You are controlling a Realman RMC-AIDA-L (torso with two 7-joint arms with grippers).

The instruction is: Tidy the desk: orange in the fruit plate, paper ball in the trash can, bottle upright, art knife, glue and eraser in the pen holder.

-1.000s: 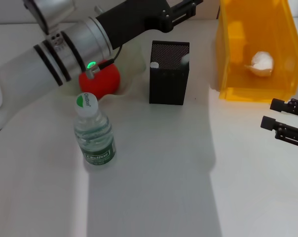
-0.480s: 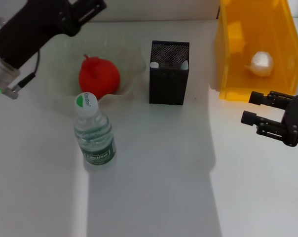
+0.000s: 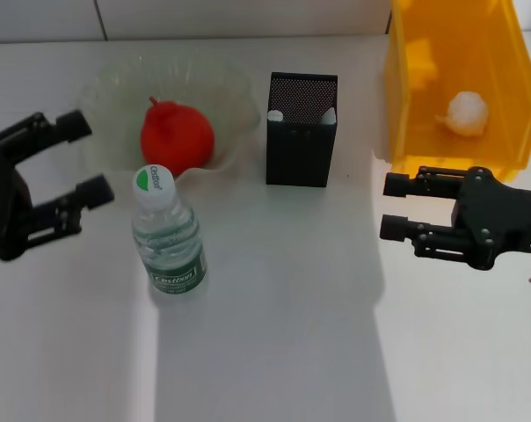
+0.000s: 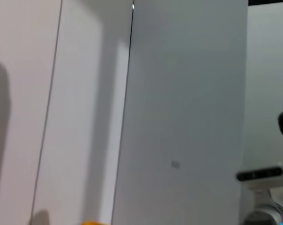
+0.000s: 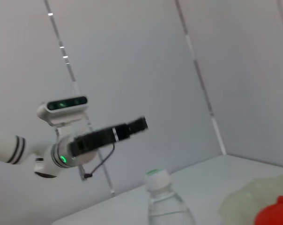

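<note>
With the orange (image 3: 177, 136) lying in the fruit plate (image 3: 235, 88) and the bottle (image 3: 166, 233) standing upright, both the left claw (image 3: 79, 161) and the right claw (image 3: 392, 207) are hovering with fingers apart and empty, so clearing away without nudging the bottle looks wise.

orange (image 3: 177, 136) in fruit plate (image 3: 226, 83)

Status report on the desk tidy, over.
Left gripper and right gripper open, empty. Orange in fruit plate, bottle upright. Nothing in the way.
</note>
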